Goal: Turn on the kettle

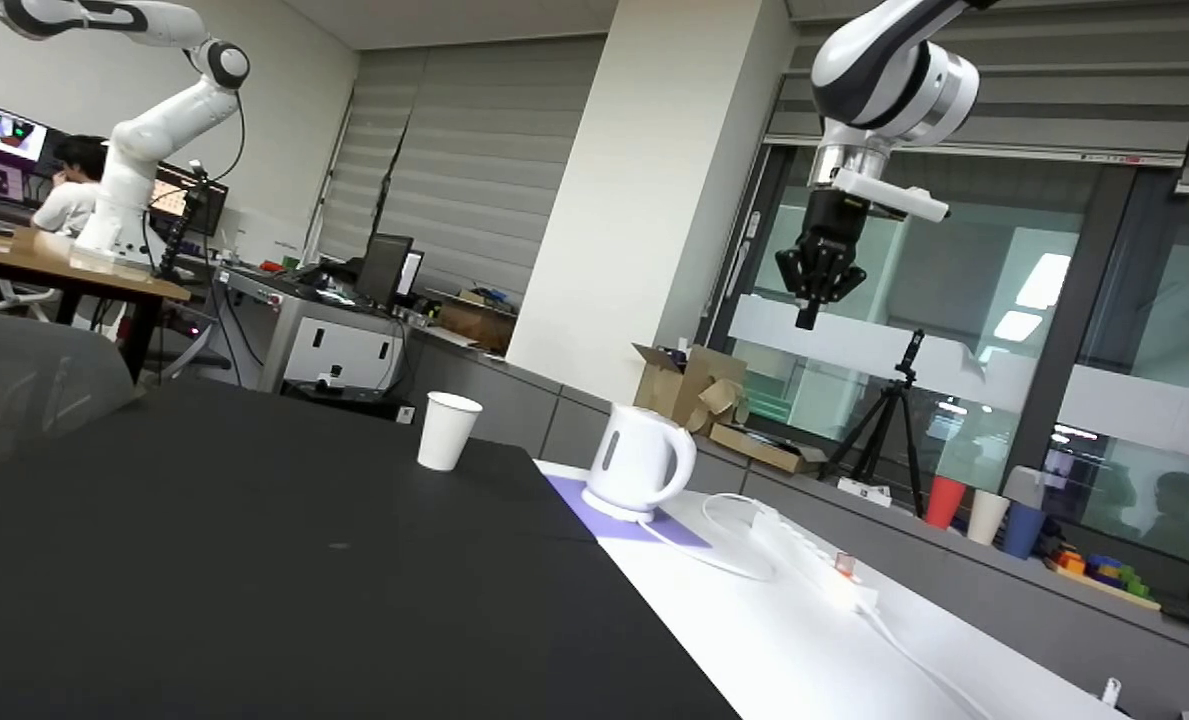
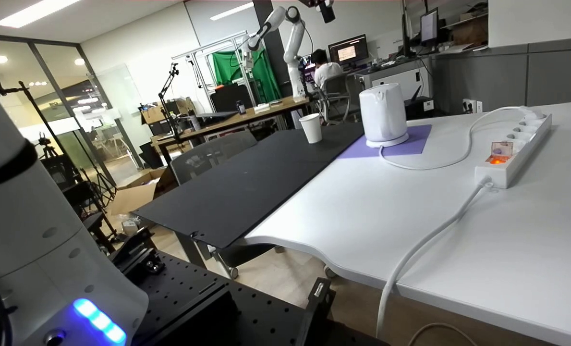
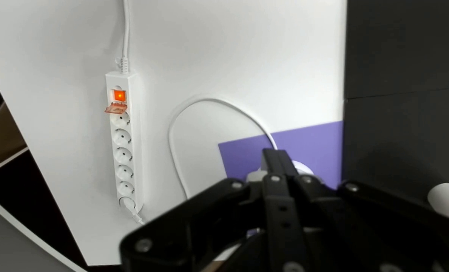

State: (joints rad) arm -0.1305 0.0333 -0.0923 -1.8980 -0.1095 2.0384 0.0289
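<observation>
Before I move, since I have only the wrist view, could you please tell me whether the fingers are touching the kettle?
Observer: No; in an exterior view the fingers hang higher, apart from the kettle.
Operator: Thank you; most of it is hidden from me, so is it upright?
Observer: Yes, both exterior views show it standing upright.
Operator: And where does the cord leaving the top of my picture lead?
Observer: Over the edge of the white table, as an exterior view shows.

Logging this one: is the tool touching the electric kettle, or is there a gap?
Apart. In an exterior view the tool hangs well above the electric kettle, with open space plainly visible between them.
</observation>
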